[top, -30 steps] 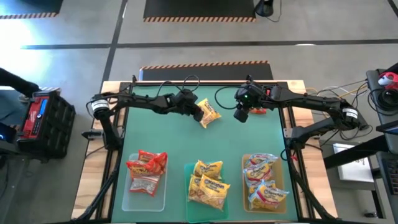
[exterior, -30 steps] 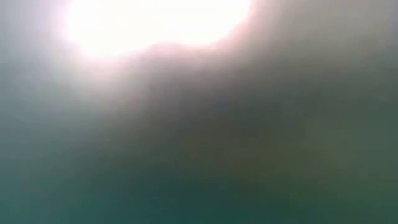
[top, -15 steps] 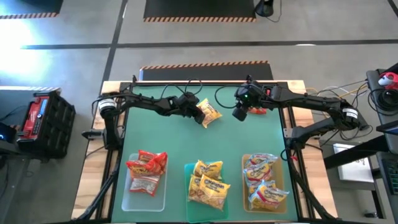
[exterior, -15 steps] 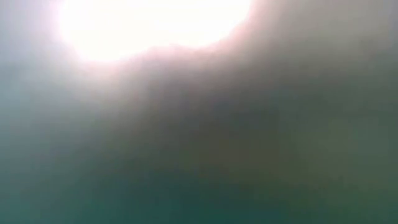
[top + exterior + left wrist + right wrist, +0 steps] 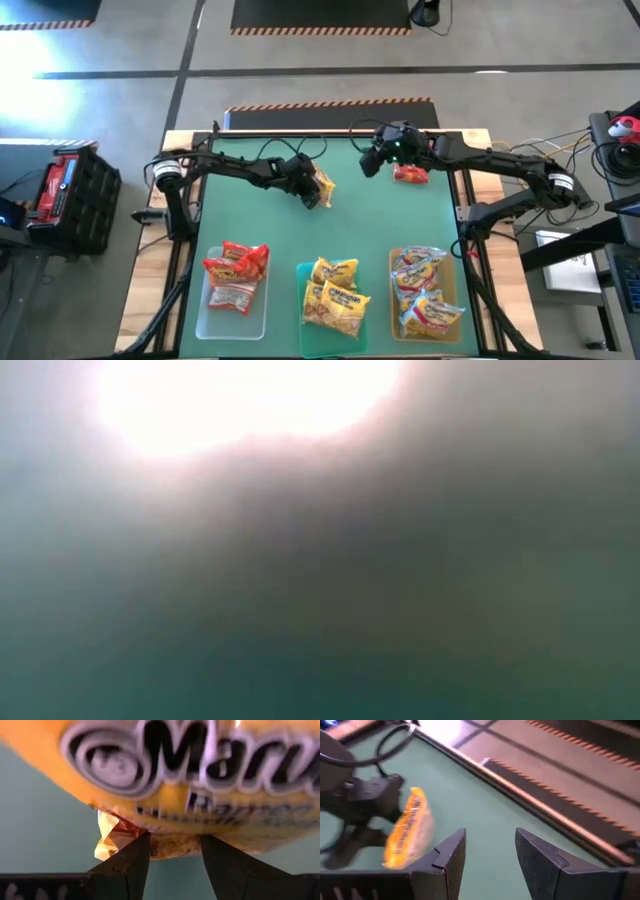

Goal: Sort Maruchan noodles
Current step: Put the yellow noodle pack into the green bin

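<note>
Left tool (image 5: 170, 857) seemingly pinches yellow packet (image 5: 190, 780).

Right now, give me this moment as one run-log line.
left gripper: shut on yellow packet, above mat | right gripper: open, empty, far edge | red packet: loose on mat | trays: clear, teal, amber loaded

My left gripper (image 5: 312, 190) has swung the yellow noodle packet (image 5: 322, 185) it clamps: a second ago the packet lay flat and broad just ahead of my fingers, now it stands edge-on and shows narrow, tight against the jaws. My right gripper (image 5: 368, 166) has pulled back toward the far edge of the table and turned toward my left arm, fingers parted around nothing. That uncovered a red packet (image 5: 410, 174) lying just beside it on the mat, formerly under my wrist.
</note>
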Controlling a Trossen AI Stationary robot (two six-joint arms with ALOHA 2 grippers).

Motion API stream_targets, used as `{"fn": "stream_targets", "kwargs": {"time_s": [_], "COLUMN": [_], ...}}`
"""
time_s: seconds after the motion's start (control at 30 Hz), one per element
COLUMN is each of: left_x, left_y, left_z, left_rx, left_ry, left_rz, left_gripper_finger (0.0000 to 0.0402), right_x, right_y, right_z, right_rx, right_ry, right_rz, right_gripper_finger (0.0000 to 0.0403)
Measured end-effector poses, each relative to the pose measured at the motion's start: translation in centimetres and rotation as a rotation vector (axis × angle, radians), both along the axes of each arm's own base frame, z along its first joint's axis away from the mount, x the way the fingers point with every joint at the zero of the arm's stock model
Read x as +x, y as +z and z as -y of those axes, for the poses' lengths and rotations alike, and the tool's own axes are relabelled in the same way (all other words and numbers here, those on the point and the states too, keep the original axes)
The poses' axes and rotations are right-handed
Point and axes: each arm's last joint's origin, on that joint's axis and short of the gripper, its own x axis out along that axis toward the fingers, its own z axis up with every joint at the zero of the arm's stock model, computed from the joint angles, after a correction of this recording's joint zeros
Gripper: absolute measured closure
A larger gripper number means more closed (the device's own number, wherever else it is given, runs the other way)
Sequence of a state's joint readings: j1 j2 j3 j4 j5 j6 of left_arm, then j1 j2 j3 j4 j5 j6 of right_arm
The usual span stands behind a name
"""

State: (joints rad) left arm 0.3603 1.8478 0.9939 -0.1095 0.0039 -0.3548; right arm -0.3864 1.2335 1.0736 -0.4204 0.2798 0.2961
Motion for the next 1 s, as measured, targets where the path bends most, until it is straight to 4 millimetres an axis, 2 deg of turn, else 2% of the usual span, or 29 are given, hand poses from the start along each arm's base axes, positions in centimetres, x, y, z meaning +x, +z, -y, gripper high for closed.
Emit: {"fn": "stream_targets", "kwargs": {"time_s": [0.07,0.23,0.5,0.8,1.0], "left_x": [0.0,0.1,0.6,0.6,0.6], "left_y": [-0.2,-0.4,-0.2,-0.1,-1.3], "left_z": [-0.1,0.0,0.1,0.2,0.2], "left_rx": [0.011,0.037,0.083,0.116,0.109], "left_ry": [0.017,0.060,0.093,0.112,0.153], "left_rz": [-0.007,-0.013,0.024,0.020,-0.007], "left_gripper_finger": [0.0239,0.0239,0.0239,0.0239,0.0239], "right_x": [0.5,2.7,6.1,8.4,8.7], "right_y": [-0.5,-3.2,-6.8,-8.6,-8.1], "right_z": [0.7,2.4,3.7,4.8,5.1], "right_rx": [0.059,0.300,0.469,0.493,0.478], "right_ry": [0.013,0.142,0.253,0.266,0.275], "right_rz": [0.043,0.119,0.196,0.159,0.160], "right_gripper_finger": [0.0243,0.0234,0.0169,0.0119,0.0108]}}
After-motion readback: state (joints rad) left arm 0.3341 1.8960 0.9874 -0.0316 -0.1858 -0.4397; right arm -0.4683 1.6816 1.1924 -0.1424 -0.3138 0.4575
